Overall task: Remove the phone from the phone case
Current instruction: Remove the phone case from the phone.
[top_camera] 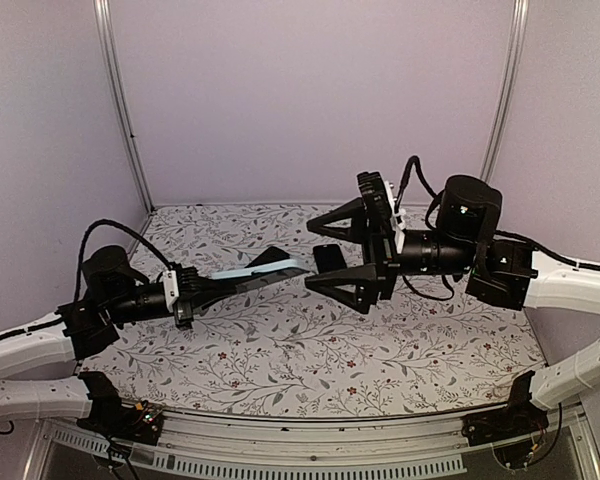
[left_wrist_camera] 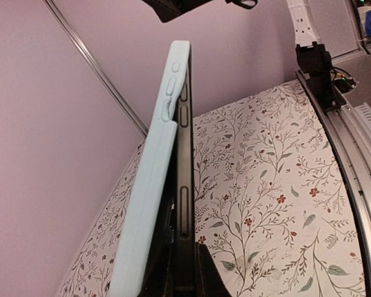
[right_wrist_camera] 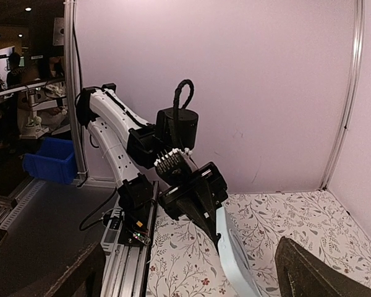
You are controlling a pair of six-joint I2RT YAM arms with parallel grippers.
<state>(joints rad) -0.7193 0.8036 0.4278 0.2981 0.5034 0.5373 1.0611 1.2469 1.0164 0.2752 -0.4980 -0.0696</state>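
two claws, one phone: the left claw [top_camera: 248, 277] grips the single phone [left_wrist_camera: 185, 154], sitting in its one pale blue case [left_wrist_camera: 145, 210], up off the flowered desk [top_camera: 280, 350], while the right claw [top_camera: 312, 256] gapes wide just beside its far end.

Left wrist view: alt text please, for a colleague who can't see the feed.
The left pincer grips a dark phone in a pale blue phone case, seen edge-on and rising up the frame. The case's lower side lip looks peeled off the phone's edge, while its top part wraps it. Behind lie the floral table and a lilac wall.
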